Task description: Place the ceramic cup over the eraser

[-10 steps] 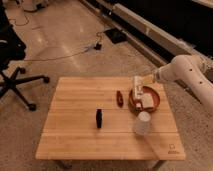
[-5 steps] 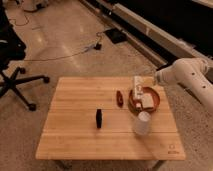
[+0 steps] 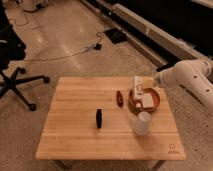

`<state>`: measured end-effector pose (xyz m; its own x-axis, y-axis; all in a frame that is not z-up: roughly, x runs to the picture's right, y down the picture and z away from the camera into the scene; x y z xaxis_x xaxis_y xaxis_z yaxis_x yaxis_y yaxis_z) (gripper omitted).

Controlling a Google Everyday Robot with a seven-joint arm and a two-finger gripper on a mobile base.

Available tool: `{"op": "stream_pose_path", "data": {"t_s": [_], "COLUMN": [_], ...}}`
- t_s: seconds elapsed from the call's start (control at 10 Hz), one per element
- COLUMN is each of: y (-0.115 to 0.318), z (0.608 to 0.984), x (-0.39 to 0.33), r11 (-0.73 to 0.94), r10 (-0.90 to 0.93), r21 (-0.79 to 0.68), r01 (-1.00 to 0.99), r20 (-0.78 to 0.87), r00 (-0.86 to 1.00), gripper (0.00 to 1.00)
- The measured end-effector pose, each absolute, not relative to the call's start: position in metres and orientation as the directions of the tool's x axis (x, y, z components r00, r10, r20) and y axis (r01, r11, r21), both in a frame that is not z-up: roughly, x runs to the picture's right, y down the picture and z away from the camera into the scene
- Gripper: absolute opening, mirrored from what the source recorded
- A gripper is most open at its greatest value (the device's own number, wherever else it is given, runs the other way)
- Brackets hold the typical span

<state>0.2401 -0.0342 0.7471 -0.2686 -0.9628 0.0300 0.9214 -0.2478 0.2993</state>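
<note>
Hardly anything differs from a second ago: the ceramic cup (image 3: pixel 143 123) stands upright in the same spot near the right front of the surface (image 3: pixel 75 110), and the eraser (image 3: pixel 99 118) stands to its left, well apart from it, toward the middle. The hand (image 3: pixel 142 83) sits where it did, give or take a slight drift, at the far rim of the reddish-brown bowl (image 3: pixel 146 100) that holds white blocks (image 3: pixel 148 100). By my reading, the task has not really begun, since the cup is untouched and the eraser uncovered.

The arm (image 3: pixel 185 75) reaches in from the right edge of the scene, bent and roughly level, with the hand pointing left over the bowl. Its fingers stand apart and seem to grip nothing. A dark red oblong object (image 3: pixel 120 98) lies just left of the bowl. The hand is farther back than the cup, so it likely has to come nearer and lower.
</note>
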Motion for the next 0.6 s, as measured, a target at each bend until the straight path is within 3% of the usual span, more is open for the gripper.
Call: {"op": "stream_pose_path", "data": {"t_s": [0.4, 0.6], "y": [-0.034, -0.034], "z": [0.727, 0.723], "x": [0.231, 0.227], "r11": [-0.256, -0.261], "r10": [-0.962, -0.961], "r21": [0.296, 0.297], "r01": [0.92, 0.918], "r20": [0.013, 0.01], "r00": [-0.272, -0.277], "gripper": [0.64, 0.54]}}
